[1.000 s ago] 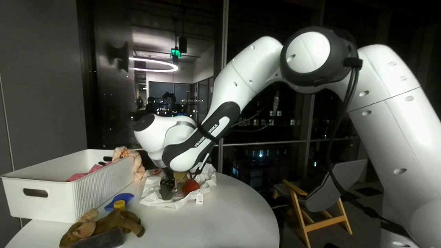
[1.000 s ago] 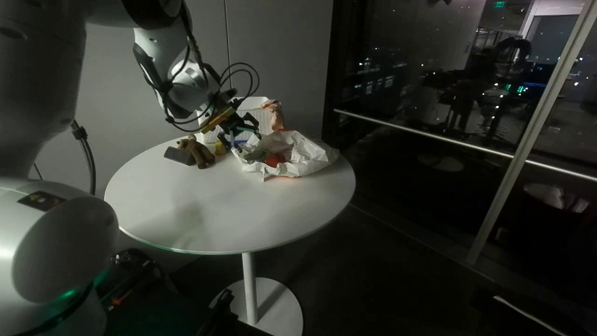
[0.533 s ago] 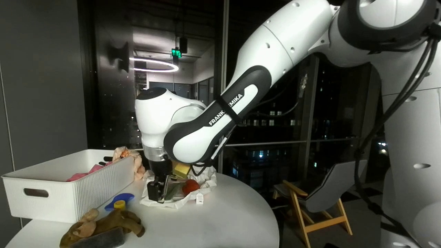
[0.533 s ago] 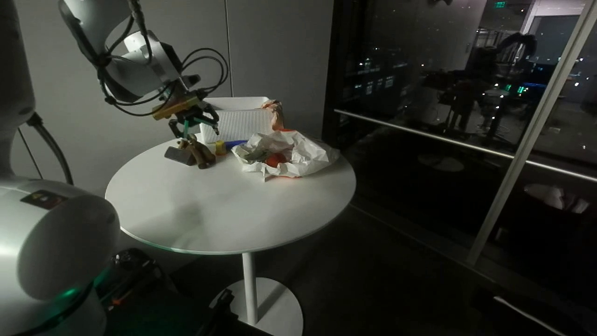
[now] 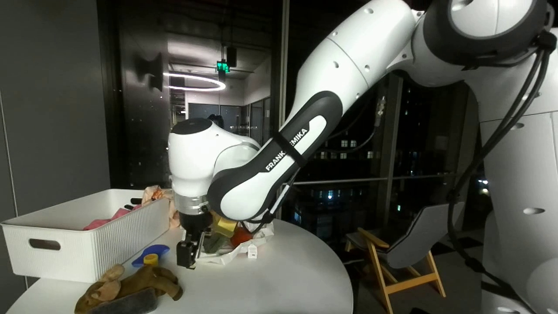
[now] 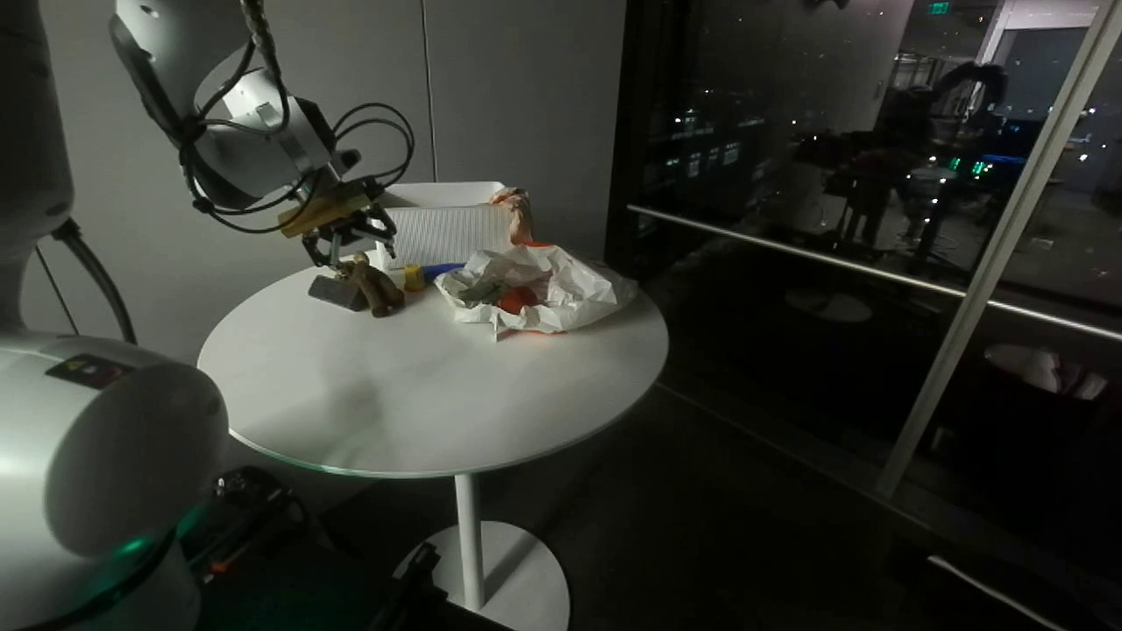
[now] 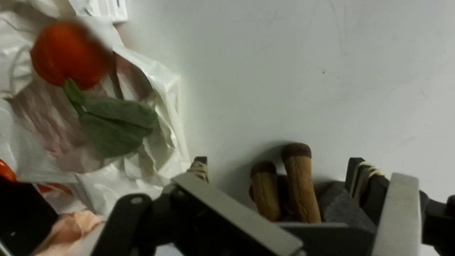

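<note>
Gripper (image 7: 279, 167) shifted, toy (image 5: 143, 280) below, gap to bag (image 6: 577, 276) edge

In an exterior view, the gripper (image 6: 363, 259) hangs at the toy (image 6: 379, 287), jaws apart; contact is unclear. Close left of the toy lies a grey block (image 6: 336, 294); just right, a yellow piece (image 6: 414, 278), then a blue piece (image 6: 443, 270). A bin (image 6: 449, 235) stands behind the toy. Farther right, a bag (image 6: 580, 294) surrounds a red ball (image 6: 519, 300).

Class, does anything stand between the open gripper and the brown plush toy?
Nothing visible does: in the wrist view, legs of the brown plush toy show between the jaws of the open gripper. The grey block beside the toy might crowd one jaw.
</note>
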`<state>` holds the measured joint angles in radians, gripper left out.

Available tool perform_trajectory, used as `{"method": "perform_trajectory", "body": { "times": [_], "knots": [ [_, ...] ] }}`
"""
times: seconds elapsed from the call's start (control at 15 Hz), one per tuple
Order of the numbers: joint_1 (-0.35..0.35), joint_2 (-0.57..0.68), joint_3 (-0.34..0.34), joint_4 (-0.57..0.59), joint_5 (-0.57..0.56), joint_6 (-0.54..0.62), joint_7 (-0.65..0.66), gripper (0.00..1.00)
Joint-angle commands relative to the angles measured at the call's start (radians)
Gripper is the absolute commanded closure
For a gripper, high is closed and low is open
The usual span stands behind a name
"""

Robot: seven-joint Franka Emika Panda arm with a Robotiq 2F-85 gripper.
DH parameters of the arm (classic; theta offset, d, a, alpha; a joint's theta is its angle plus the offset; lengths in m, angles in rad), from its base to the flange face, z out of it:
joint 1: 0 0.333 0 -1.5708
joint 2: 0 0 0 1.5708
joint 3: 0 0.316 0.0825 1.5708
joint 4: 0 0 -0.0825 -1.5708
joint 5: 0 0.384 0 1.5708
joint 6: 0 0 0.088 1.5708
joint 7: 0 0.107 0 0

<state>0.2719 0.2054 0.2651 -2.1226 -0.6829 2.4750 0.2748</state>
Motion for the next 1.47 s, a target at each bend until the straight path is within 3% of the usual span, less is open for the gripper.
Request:
{"method": "perform_trajectory", "body": {
  "times": [0.0,0.27,0.53,0.73,0.93,1.4],
  "knots": [
    [0.056,0.124,-0.007,0.128,-0.047,0.099,-0.083,0.00],
    [0.096,0.261,-0.015,0.271,-0.055,0.172,-0.253,0.00],
    [0.052,0.394,0.028,0.409,0.048,0.222,-0.548,0.00],
    [0.059,0.458,0.004,0.509,0.088,0.179,-0.677,0.00],
    [0.075,0.494,-0.026,0.584,0.110,0.126,-0.711,0.00],
    [0.049,0.538,0.035,0.694,0.355,-0.180,-0.827,0.00]
  ]
}}
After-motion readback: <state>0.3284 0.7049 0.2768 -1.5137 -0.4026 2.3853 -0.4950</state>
